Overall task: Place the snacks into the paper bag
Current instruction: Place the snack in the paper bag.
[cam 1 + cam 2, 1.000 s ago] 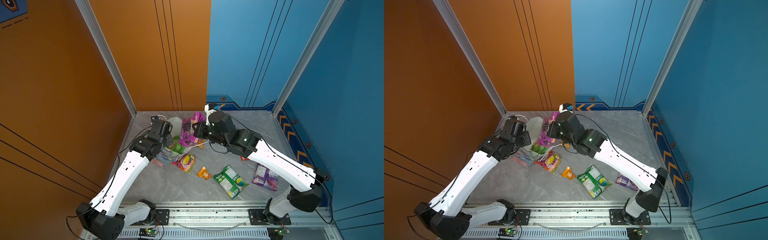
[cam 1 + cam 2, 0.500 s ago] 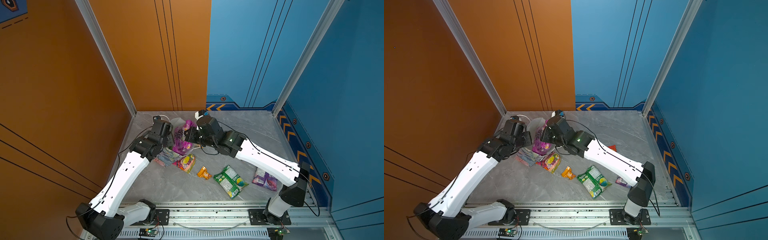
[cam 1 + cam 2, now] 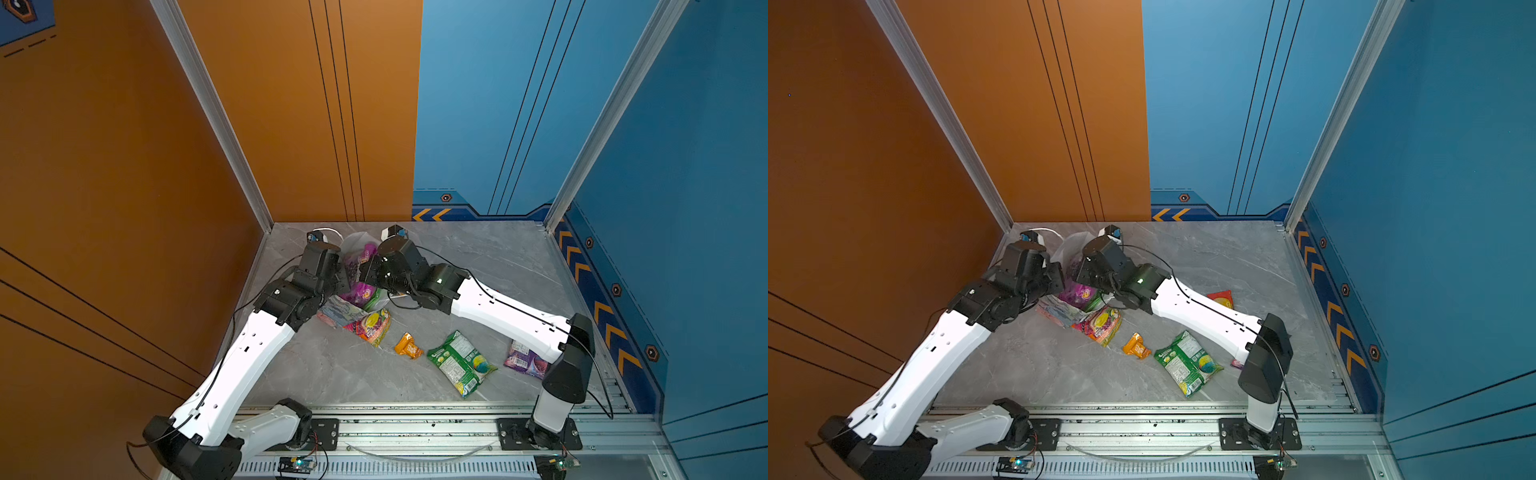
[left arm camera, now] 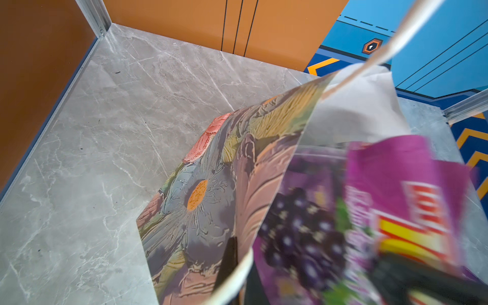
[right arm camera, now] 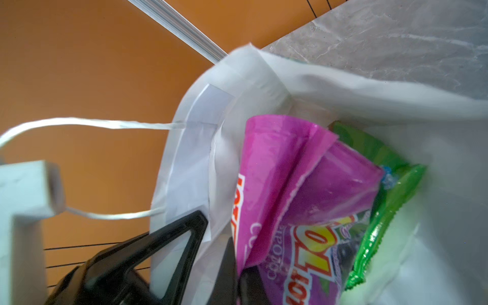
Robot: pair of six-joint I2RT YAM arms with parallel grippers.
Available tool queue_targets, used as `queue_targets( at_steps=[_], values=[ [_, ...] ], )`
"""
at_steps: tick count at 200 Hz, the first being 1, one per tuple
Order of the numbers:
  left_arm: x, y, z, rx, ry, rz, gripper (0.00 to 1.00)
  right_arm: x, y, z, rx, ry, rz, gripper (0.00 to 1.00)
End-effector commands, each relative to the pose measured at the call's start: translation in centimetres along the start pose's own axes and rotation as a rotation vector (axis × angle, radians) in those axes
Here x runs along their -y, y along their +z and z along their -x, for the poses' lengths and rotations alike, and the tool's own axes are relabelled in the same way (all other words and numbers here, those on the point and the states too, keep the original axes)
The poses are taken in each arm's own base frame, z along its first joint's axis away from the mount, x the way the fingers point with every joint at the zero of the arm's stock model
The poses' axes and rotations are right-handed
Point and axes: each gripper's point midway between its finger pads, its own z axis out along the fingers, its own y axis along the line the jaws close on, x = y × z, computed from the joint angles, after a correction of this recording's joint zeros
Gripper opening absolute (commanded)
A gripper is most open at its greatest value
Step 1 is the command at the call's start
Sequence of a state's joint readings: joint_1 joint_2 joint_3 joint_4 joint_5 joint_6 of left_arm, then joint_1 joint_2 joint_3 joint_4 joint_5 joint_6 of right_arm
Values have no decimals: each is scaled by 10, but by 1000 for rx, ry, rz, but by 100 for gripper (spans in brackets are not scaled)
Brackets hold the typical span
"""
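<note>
We see the left pincer (image 3: 340, 279) pinching the paper bag (image 4: 198, 211) by its rim, the right pincer (image 5: 237, 266) gripping the magenta grape pouch (image 5: 290, 171) in its mouth beside a green packet (image 5: 390, 206) (other snacks (image 3: 461, 362) litter the surface (image 3: 332, 374))

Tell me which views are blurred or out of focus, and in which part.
Left wrist view: the pouch is smeared by blur and the cord near the lens is soft, while the bag and floor are crisp. Right wrist view: the pouch is fairly sharp, the white block soft. Both top views are sharp.
</note>
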State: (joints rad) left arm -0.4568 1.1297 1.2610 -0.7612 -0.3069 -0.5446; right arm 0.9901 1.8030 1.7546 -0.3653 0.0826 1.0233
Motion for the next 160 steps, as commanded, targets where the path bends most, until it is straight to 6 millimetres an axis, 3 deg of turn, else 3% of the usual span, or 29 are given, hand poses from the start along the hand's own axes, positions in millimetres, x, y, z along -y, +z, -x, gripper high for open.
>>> queue_targets(
  at_steps=[1, 77, 160],
  values=[
    [7, -3, 4, 32, -25, -31, 0, -38, -14, 32, 116, 54, 127, 0],
    [13, 0, -2, 22, -26, -47, 0, -4, 15, 25, 155, 100, 51, 0],
    [16, 0, -4, 17, -35, -64, 0, 16, 53, 17, 163, 150, 37, 0]
  ],
)
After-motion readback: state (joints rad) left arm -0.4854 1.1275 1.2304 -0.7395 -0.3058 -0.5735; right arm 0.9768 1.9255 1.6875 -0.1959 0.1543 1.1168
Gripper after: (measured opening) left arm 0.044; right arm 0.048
